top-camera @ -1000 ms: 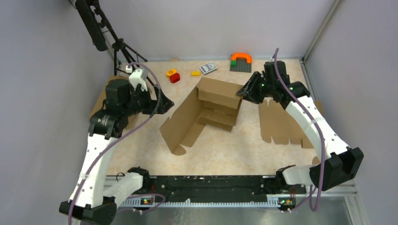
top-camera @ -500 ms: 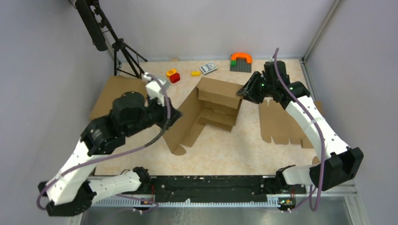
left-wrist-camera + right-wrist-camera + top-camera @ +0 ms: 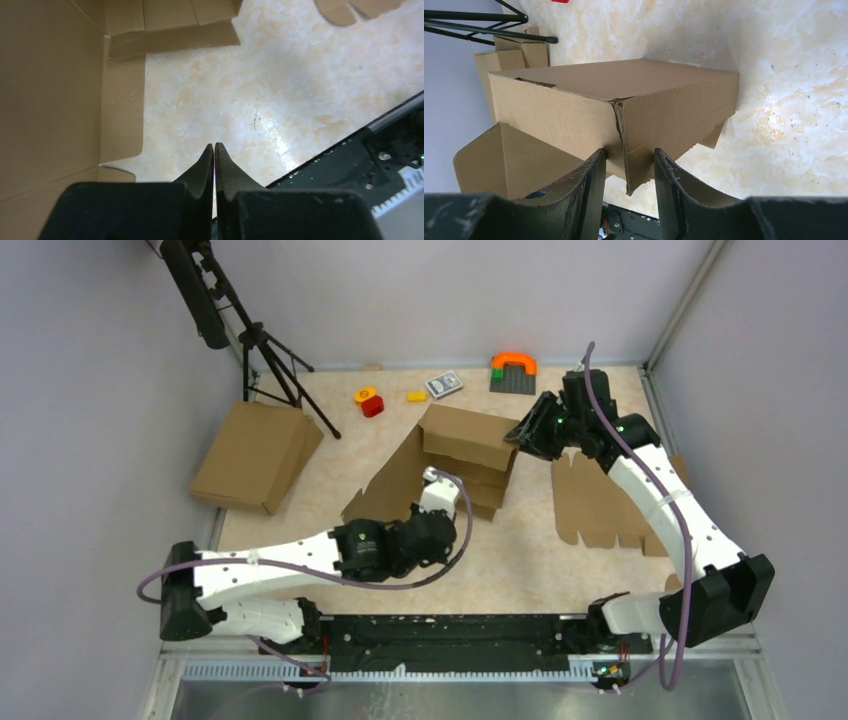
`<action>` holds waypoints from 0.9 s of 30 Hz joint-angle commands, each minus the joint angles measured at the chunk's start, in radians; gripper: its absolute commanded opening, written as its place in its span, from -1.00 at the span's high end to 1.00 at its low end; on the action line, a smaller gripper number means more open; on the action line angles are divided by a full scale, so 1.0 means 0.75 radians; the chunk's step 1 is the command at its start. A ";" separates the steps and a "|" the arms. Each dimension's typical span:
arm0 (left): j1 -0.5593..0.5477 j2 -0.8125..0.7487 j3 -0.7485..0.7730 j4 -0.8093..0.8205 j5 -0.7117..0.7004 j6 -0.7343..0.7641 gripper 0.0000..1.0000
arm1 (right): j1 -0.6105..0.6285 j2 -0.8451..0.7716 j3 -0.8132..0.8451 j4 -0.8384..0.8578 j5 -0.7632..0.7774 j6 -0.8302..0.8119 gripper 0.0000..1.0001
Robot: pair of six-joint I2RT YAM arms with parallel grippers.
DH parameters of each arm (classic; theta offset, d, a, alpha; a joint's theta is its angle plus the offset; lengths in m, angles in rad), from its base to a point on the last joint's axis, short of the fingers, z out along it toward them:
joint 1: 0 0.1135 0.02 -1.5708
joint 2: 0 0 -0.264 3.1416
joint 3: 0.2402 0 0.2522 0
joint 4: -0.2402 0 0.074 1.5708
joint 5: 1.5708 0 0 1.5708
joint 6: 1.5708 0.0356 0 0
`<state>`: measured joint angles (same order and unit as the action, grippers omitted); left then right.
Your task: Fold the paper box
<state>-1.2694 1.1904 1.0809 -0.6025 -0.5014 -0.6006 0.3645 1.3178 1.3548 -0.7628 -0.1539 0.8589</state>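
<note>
Paper box [image 3: 470, 435] corner gripped in right pincer [image 3: 628, 152], left pincer [image 3: 214, 146] closed, empty, just beside it.

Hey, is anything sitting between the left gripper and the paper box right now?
Nothing visible does. The left gripper, shut, is right beside the raised side panel of the paper box, with only bare table between them. The right gripper is clamped on a corner of the box.
</note>
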 commanded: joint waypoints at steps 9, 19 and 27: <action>-0.146 0.400 -0.161 0.465 -0.212 0.060 1.00 | 0.002 -0.016 -0.018 0.012 0.032 -0.026 0.21; -0.059 0.590 -0.380 0.881 -0.226 0.138 1.00 | -0.003 -0.025 -0.025 0.014 0.025 -0.028 0.22; -0.034 0.743 -0.416 1.164 -0.331 0.262 1.00 | -0.005 -0.024 -0.017 0.016 0.029 -0.032 0.22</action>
<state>-1.2957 1.6901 0.7647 0.0963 -0.6754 -0.4625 0.3637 1.3170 1.3460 -0.7486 -0.1509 0.8562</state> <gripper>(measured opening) 0.001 0.393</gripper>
